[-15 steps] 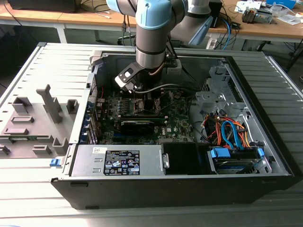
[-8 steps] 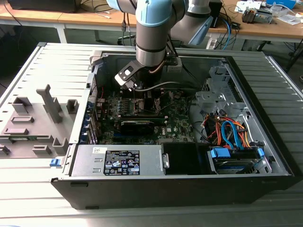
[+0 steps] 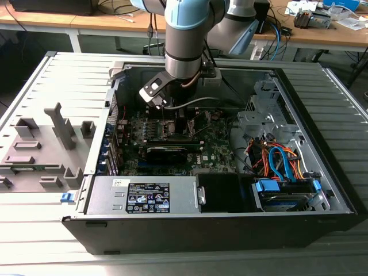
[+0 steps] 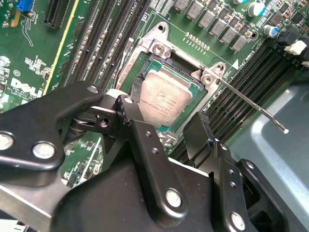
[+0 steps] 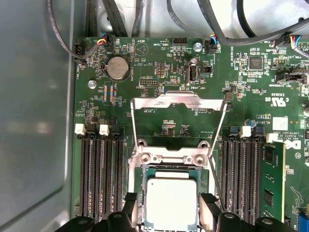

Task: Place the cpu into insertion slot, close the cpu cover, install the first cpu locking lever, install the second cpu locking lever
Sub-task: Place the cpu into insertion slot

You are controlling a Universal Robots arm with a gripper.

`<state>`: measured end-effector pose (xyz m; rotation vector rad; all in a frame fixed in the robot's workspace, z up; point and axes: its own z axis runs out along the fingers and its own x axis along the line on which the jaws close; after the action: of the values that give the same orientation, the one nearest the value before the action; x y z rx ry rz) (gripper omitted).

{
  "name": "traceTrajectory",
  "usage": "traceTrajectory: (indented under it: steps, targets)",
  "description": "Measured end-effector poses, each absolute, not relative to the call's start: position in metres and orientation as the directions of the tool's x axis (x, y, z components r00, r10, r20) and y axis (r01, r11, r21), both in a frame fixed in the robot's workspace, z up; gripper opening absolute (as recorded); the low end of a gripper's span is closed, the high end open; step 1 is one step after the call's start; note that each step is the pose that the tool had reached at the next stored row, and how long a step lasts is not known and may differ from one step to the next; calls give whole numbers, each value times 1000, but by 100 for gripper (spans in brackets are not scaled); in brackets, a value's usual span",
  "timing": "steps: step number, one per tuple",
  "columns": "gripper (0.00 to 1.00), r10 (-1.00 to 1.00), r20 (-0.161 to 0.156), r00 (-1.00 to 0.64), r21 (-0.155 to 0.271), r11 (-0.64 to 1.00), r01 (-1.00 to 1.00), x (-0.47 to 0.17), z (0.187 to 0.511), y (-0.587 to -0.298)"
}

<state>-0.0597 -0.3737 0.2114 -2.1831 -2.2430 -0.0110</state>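
Observation:
The cpu [image 5: 171, 203] is a square silver chip lying flat in the insertion slot [image 5: 169, 158], a silver-rimmed socket on the green motherboard. In the second wrist view the cpu [image 4: 166, 99] rests in the insertion slot [image 4: 159, 48] too. My gripper [image 5: 170, 209] hangs just over it, open. One black finger stands off each side of the chip with a small gap. The cpu cover [image 5: 178, 100], a thin metal frame, stands swung open behind the socket. Two thin wire locking levers [image 5: 218, 130] are raised, one lever [image 4: 251, 104] sticking out sideways. In the exterior view my gripper [image 3: 165, 112] reaches into the case.
Black memory slots [image 5: 99, 174] flank the socket on both sides. A long black card [image 3: 167, 153] lies just in front of the socket, and the grey power supply [image 3: 144, 195] fills the case front. Cables [image 3: 279, 161] and a drive cage sit at the exterior view's right.

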Motion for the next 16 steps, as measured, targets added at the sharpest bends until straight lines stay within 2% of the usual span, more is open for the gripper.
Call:
traceTrajectory:
  steps: [8,12,13,16]
  targets:
    - [61,999,23,-27,-3,27,1000,-60,212,-376]
    - [35,999,25,-27,-3,27,1000,-60,211,-377]
    - [35,999,26,-27,-3,27,1000,-60,211,-377]
    - [17,999,25,-27,-3,27,1000,-59,210,-380]
